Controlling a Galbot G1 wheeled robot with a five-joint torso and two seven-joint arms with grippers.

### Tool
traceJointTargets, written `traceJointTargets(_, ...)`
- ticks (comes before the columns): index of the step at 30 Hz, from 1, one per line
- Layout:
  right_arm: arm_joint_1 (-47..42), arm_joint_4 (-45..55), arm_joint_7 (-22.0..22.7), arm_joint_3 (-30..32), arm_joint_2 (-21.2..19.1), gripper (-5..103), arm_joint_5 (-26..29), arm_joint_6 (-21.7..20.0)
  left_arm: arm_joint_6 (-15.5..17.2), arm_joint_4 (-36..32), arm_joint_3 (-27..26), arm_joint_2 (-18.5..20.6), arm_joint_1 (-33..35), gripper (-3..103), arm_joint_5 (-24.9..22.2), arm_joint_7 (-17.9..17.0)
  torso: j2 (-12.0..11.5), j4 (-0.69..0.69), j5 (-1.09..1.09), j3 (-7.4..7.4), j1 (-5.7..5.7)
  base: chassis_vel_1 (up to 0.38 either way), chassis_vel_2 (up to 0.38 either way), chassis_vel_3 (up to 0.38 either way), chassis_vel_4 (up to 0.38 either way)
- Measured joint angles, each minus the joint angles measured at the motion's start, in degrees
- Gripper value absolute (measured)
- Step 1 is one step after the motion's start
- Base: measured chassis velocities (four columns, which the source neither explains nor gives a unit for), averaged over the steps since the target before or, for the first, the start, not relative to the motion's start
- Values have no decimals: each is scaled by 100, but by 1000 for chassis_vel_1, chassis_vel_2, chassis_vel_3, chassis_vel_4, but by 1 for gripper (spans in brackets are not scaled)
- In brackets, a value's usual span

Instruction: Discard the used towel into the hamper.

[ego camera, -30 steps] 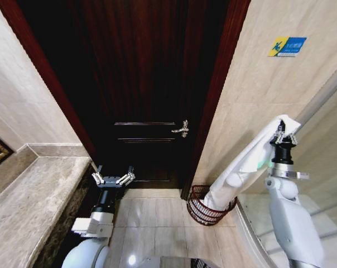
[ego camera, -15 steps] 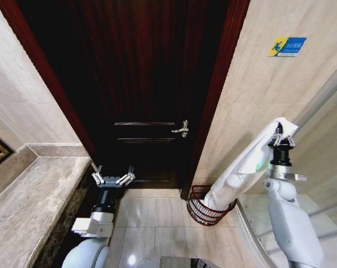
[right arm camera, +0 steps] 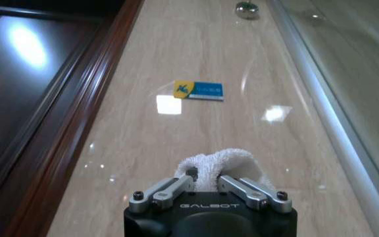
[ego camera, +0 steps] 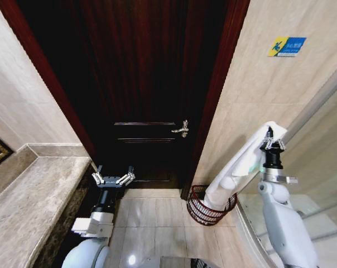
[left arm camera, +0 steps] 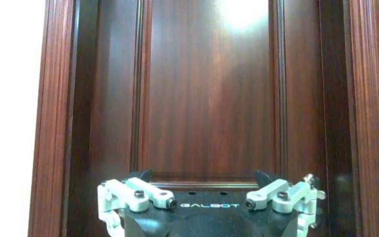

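The hamper stands on the floor tiles at the foot of the beige wall, just right of the dark wooden door. Above the hamper and to its right, the right pincer points upward with its fingers pinched on the top of the white towel. The towel hangs down at a slant toward the hamper, and its lower end seems to reach inside the rim. Left of the hamper, before the door, the left pincer is parked with its fingers spread wide, holding nothing
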Motion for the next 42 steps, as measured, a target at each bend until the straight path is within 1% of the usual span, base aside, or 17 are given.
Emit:
traceJointTargets(6,-166,-60,-72,-11,134,4,-84,108,0,0,0,0,0,100,0,0,0,0,0,0,0,0,0,0,0)
traceJointTargets(17,-219,-212,-126,21,168,4,-106,184,0,0,0,0,0,100,0,0,0,0,0,0,0,0,0,0,0)
traceJointTargets(26,-234,-524,-227,19,238,4,-110,329,0,0,0,0,0,100,0,0,0,0,0,0,0,0,0,0,0)
traceJointTargets(30,-149,-900,-359,19,258,4,-124,460,0,0,0,0,0,100,0,0,0,0,0,0,0,0,0,0,0)
traceJointTargets(33,-123,-1118,-422,25,274,4,-126,466,0,0,0,0,0,100,0,0,0,0,1,0,1,0,0,0,0)
traceJointTargets(42,-138,-1312,-514,5,347,4,-159,478,0,0,0,0,0,100,0,0,0,0,0,0,1,0,0,0,0)
